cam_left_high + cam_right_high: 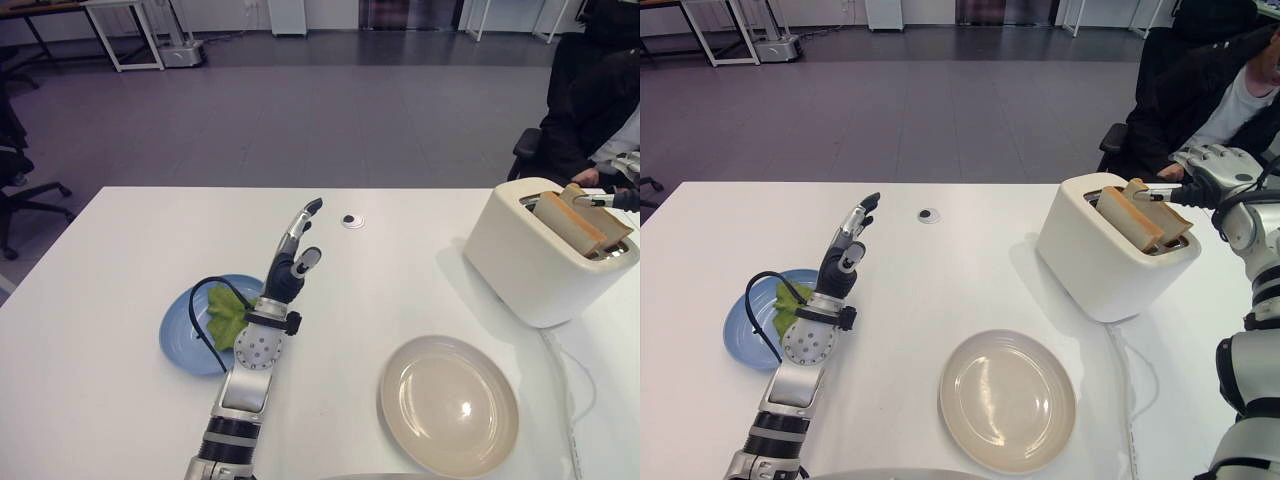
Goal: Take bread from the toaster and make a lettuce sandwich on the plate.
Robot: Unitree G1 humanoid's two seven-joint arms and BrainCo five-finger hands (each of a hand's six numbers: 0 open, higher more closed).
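Observation:
A white toaster (530, 262) stands at the table's right and holds two bread slices (566, 222) leaning out of its slots. My right hand (1212, 170) is at the toaster's far side, its fingers open at the top edge of the rear slice (1160, 208). The beige plate (398, 372) lies bare in front of the toaster. A lettuce leaf (226, 312) rests on a blue plate (178, 338) at the left. Beside that plate's right rim my left hand (286, 272) is held above the table, fingers stretched out and holding nothing.
A small round black-and-white cap (352, 220) sits on the table's far middle. The toaster's white cord (566, 392) runs toward the front right edge. A black cable (200, 300) loops from my left wrist over the blue plate. Another rim (370, 477) shows at the front edge.

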